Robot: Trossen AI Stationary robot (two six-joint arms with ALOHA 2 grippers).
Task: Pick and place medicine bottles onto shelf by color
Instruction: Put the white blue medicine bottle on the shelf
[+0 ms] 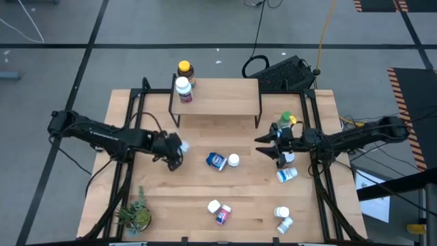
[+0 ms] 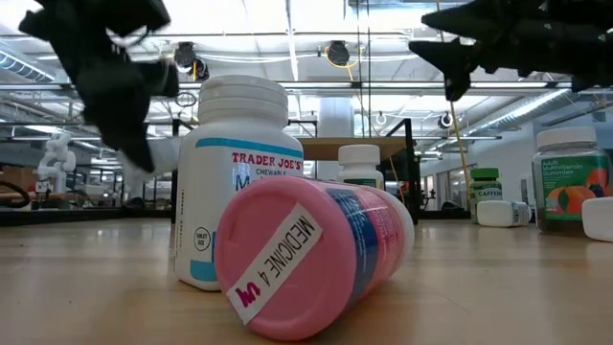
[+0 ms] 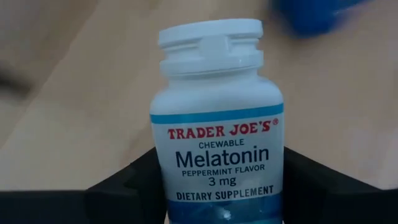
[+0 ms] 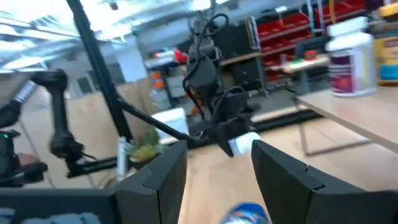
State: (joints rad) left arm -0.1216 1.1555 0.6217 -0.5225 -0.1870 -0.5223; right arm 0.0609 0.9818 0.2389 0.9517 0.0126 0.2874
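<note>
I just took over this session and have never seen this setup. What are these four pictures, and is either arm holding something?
Two dark robot arms work at a wooden table. One picture looks straight down from above, one sits at tabletop height, and the other two come from cameras on each arm's wrist.

The left tool is closed on a white melatonin bottle, seen close up in its wrist picture. The right tool hangs open and empty in front of the shelf.

The shelf carries an amber bottle and a white bottle. More bottles lie scattered on the table, and a small plant stands at the left front corner.
</note>
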